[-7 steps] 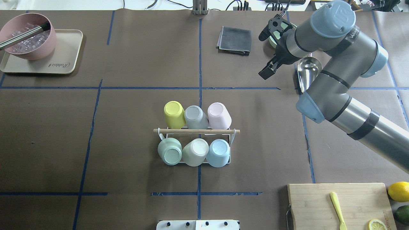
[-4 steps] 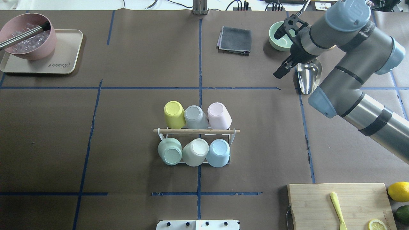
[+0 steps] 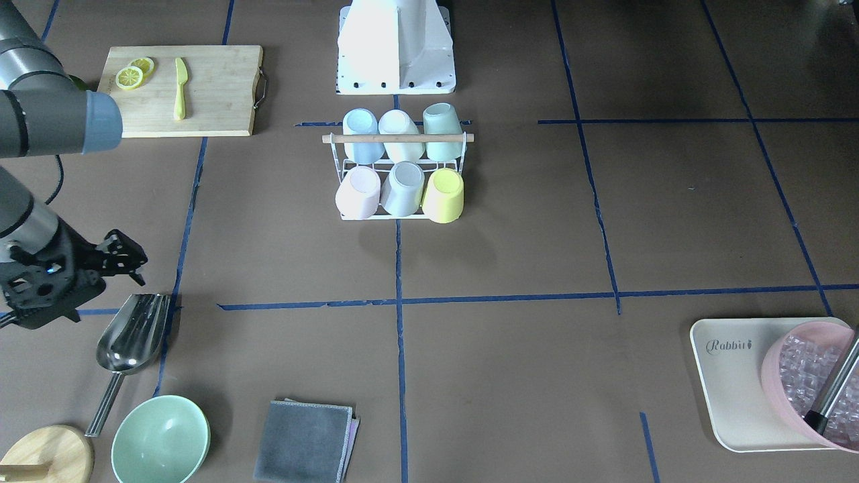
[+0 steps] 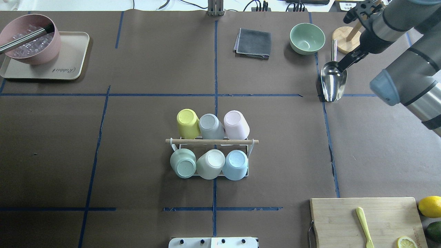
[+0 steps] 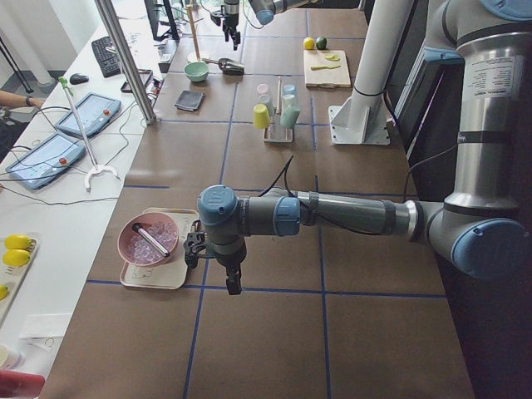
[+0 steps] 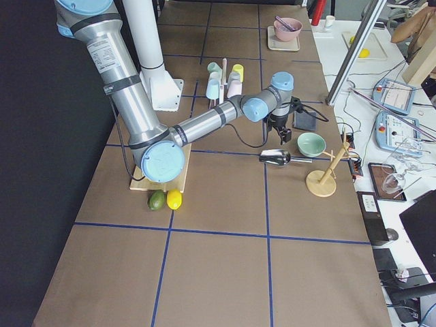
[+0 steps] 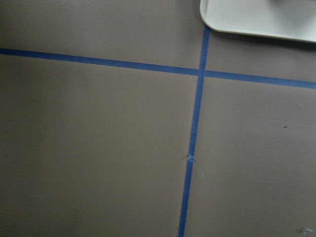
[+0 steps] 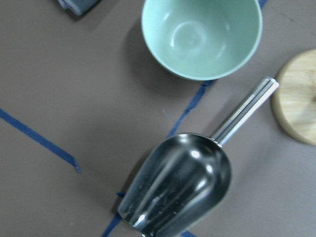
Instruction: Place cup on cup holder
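the scoop (image 4: 332, 81) could be clipped if the spread, empty right pincer (image 4: 344, 39) is swept low.

The overhead camera looks down from behind me; the front camera faces me; both share the rack (image 4: 210, 141). Side cameras look along the table (image 5: 374, 332) from each end. My right wrist camera sits close above the scoop (image 8: 177, 185), my left above tape (image 7: 192, 148).

Six pastel cups (image 3: 402, 190) are sitting upside down in two rows of three on the white cup holder (image 3: 463, 144) on the tabletop (image 3: 510, 221). The right tool (image 3: 127, 260) is hovering just beside a metal scoop (image 3: 131, 332), which is lying near a green bowl (image 3: 161, 439).
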